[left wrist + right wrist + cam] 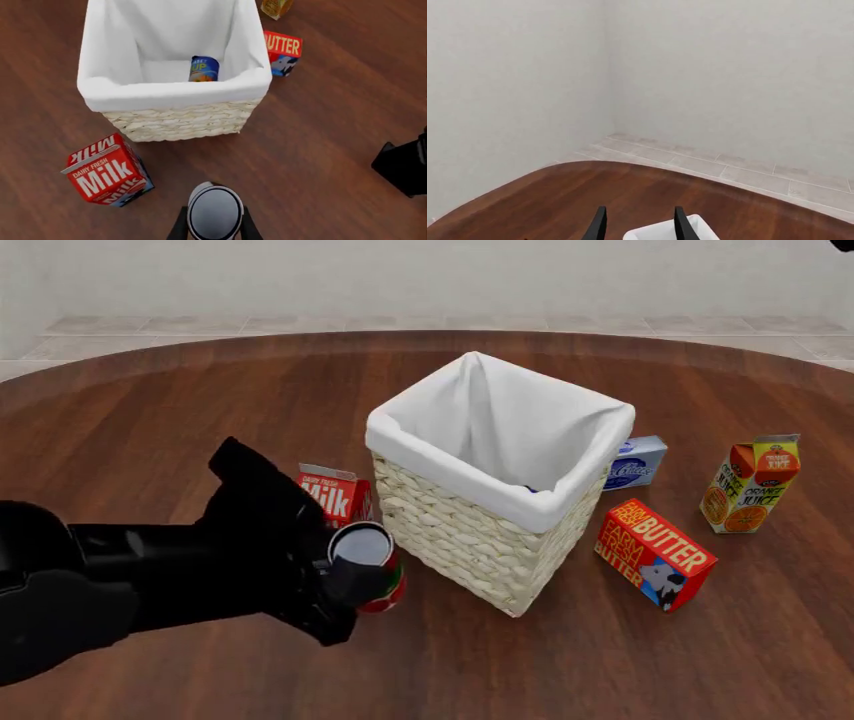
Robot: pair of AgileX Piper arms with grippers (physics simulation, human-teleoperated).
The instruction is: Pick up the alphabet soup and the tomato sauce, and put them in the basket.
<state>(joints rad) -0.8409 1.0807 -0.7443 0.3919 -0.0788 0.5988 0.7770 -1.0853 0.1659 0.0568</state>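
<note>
The tomato sauce [215,212], a silver-topped can with a red label [386,589], is held in my left gripper [213,222], which is shut on its sides. In the front view the left gripper [358,575] holds it just beside the basket's [454,475] near-left wall, next to the milk carton. The alphabet soup [204,69], blue and yellow-orange, lies inside the basket [173,95] on its white lining. My right gripper [639,227] is open and empty, high up and facing the back wall, with a corner of the basket [660,233] far below it.
A red milk carton [334,495] [107,170] stands left of the basket. A butter box [654,552] [283,50], an orange juice carton [751,483] and a blue-white box [635,462] stand to its right. A dark arm part [403,167] shows at the left wrist view's edge.
</note>
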